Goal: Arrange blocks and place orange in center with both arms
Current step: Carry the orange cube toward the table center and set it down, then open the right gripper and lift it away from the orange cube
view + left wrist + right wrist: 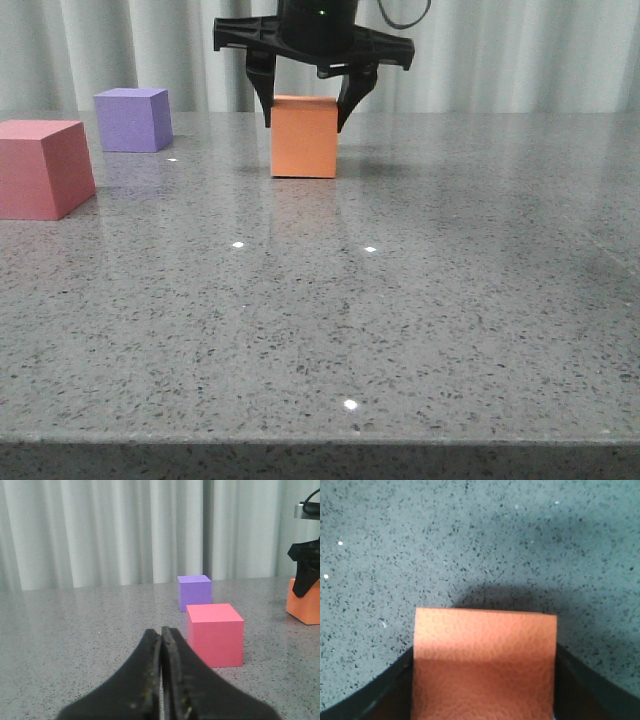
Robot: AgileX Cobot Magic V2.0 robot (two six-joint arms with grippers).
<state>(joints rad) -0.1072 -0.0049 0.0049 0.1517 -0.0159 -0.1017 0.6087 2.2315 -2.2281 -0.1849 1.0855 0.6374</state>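
The orange cube (305,140) (485,665) rests on the grey speckled tabletop (420,300) toward the back, near the middle. My right gripper (305,118) (482,700) comes down over it, one black finger pressed against each side of the cube, shut on it. To the left, the purple cube (133,120) (194,592) stands farther back and the red-pink cube (40,168) (215,635) nearer. My left gripper (161,632) shows only in its wrist view. It hovers low, short of the red-pink cube, shut with nothing between its fingers. The orange cube (305,605) shows at that view's edge.
A pale pleated curtain (520,60) hangs behind the table. The table's front edge (320,440) runs across the near side. Small light reflections dot the glossy stone.
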